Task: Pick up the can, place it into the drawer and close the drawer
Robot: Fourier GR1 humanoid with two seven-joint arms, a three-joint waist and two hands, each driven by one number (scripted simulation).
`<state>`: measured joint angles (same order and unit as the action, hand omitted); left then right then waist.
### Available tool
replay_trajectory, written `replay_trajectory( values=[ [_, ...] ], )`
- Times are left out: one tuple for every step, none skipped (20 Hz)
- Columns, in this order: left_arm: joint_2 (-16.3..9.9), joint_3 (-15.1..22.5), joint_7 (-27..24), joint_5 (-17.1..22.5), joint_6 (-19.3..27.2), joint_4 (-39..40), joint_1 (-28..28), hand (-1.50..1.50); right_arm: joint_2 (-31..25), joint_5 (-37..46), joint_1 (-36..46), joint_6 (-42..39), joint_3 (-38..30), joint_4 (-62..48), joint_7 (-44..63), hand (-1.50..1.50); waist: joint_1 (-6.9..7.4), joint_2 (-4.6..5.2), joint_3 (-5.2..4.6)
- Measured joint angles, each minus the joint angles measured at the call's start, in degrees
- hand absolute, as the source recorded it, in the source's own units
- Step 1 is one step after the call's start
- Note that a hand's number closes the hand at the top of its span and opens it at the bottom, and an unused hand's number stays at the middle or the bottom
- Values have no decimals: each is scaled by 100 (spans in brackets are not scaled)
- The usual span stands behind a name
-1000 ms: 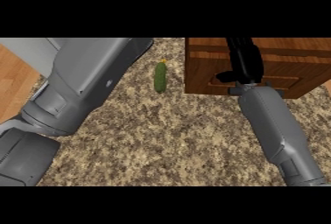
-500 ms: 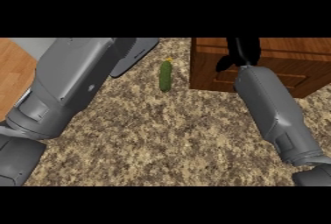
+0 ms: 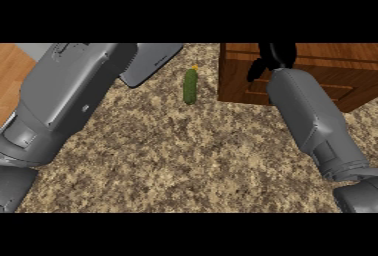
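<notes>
The right hand [image 3: 272, 59], black, rests against the top front of the brown wooden drawer unit [image 3: 325, 75]. Whether its fingers are straight or curled cannot be told; most of the hand runs past the upper edge of the view. Its grey right forearm [image 3: 314, 120] extends from the lower right corner up to the unit.

The left hand is not visible. Only the grey left forearm [image 3: 63, 100] shows, crossing the left side of the view.

The can is not visible anywhere. A green elongated cucumber-like item [image 3: 190, 86] lies on the speckled stone countertop [image 3: 177, 165], just beside the unit's left face.

Change over the last second: the right hand now sits higher against the unit's face. Judgement: the drawer-closing push is under way, with the can presumably already inside.
</notes>
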<state>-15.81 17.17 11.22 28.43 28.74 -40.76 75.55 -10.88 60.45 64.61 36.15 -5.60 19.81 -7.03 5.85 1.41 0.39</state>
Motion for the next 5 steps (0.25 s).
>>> replay_trajectory(
  values=[
    [-23,4,24,6,-17,-83,-50,-150,-11,-73,26,-55,-58,-20,-128,-150,5,13,10],
    [-62,4,50,9,-40,-149,-94,-150,4,-138,42,-69,-115,-31,-242,-150,-4,21,13],
    [-120,3,102,22,-72,-254,-140,-150,-6,-190,33,-71,-163,-43,-359,-150,11,16,14],
    [-136,15,106,18,-74,-342,-213,-150,-10,-229,59,-105,-201,-74,-458,-150,6,23,17],
    [-189,13,139,21,-94,-425,-267,-150,-14,-263,80,-126,-240,-106,-533,-150,5,27,18]
  ],
)
